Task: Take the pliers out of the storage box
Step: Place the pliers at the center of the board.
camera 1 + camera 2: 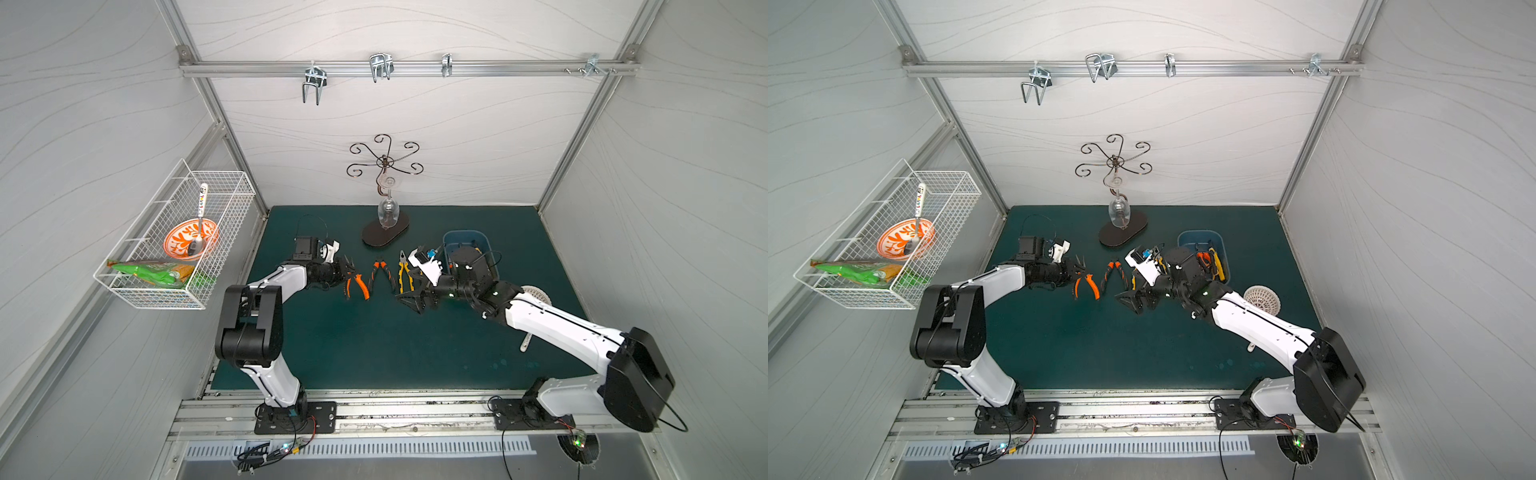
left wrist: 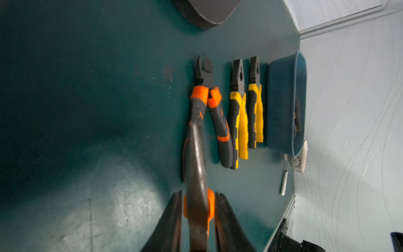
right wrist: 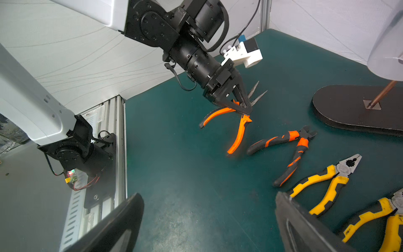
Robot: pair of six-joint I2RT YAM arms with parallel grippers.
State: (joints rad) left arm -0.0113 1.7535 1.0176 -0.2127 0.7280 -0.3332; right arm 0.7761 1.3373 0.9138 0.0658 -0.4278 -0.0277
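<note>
Right wrist view: left fingers (image 3: 242, 98) clench orange pliers (image 3: 238, 135); spread right fingers (image 3: 305, 227) partly hide 2 yellow pliers (image 3: 322, 174).

2 near-equal overhead views, 2 close wrist views, same mat (image 1: 374, 345)

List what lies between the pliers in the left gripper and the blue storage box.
Three lie there, side by side: orange-and-black cutters, a yellow-and-black pair, then a second yellow pair beside the storage box. The left wrist view shows this.
</note>
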